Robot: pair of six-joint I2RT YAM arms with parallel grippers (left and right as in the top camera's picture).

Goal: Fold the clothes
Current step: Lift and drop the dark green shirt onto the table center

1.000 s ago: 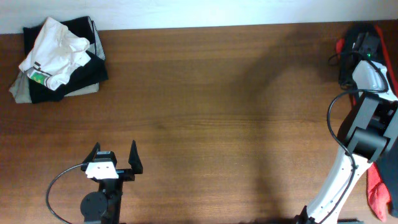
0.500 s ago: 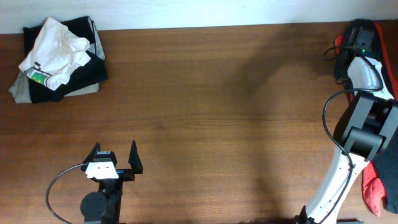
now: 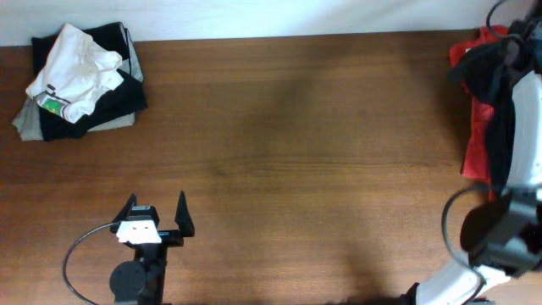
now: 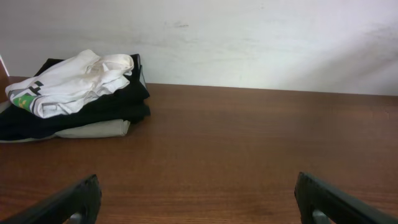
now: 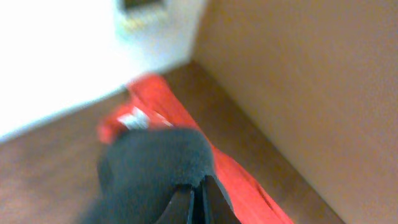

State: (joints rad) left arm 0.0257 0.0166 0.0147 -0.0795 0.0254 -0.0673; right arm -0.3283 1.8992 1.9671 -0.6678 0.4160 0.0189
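Note:
My right gripper is shut on a bunch of black T-shirt cloth; no letters show on it. In the overhead view this black shirt hangs from the raised right arm at the table's far right corner. The coral-red shirt lies draped under and beside it, and it also shows in the right wrist view. My left gripper is open and empty at the front left, low over the table, with its jaws wide apart in the left wrist view.
A stack of folded clothes, black and grey with a crumpled white garment on top, sits at the far left corner and shows in the left wrist view. A white wall runs behind the brown wooden table.
The right arm has risen from the right edge and swung toward the far right corner, lifting black cloth. The red shirt now shows draped at the table's right edge. The left arm is still.

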